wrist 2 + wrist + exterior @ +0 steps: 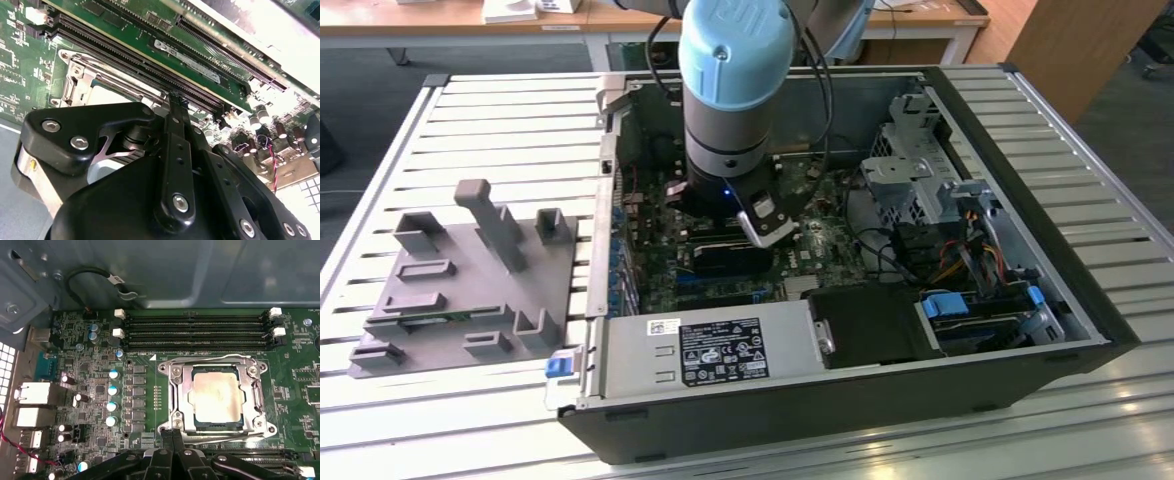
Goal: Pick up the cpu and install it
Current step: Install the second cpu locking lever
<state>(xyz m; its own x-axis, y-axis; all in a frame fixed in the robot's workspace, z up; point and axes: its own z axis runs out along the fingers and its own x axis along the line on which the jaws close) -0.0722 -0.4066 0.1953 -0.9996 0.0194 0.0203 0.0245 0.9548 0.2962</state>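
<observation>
Open PC case (pixel 1067 300) lies on its side on a slatted metal table (pixel 480 110), near the table's front edge. Power supply (pixel 707 350) inside the case at its front edge carries a black label with small print and certification marks, too small to read. Grey plastic fixture tray (pixel 467 290) sits on the table just beside the case, on the exterior view's left; one of its slots holds a thin green board.

Arm reaches down into the case, gripper (pixel 767 228) low over the motherboard (pixel 654 240).

First wrist view: cpu (pixel 215 396), silver top with a smudged tan patch, lies flat inside the socket frame (pixel 172 395), load plate closed around it. Four black RAM slots (pixel 195 330) next to the socket hold no sticks. Gripper (pixel 173 436) fingers pressed together, tips at the socket frame's edge, holding nothing, not touching the cpu.

Second wrist view: gripper linkage (pixel 175 165) close up, socket frame corner (pixel 75 80) and expansion slots (pixel 220 45) behind it; white board print there is unreadable.
</observation>
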